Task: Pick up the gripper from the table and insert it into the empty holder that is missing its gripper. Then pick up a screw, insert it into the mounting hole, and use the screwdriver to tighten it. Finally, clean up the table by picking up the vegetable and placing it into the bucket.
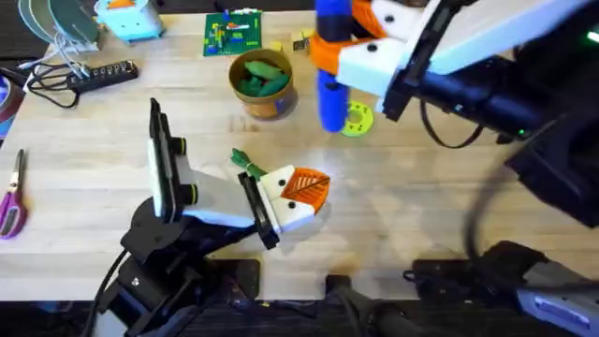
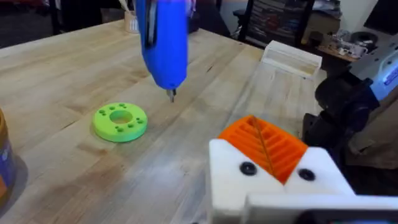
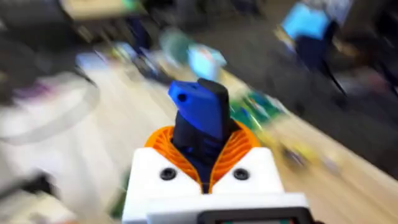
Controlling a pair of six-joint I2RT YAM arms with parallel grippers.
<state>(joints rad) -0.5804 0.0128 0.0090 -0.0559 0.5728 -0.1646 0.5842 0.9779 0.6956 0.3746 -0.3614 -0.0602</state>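
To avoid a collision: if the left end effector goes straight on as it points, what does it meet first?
Probably nothing soon: bare table lies ahead of the left end effector. The screwdriver and the green disc are off to one side, though depth is unclear.

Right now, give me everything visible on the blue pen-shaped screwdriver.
The blue pen-shaped plastic screwdriver hangs upright above the light wooden table, thin metal bit pointing down, tip clear of the wood, beside the lime-green round disc with holes. The right gripper clamps it between orange ribbed pads; its darker top end sticks out above them.
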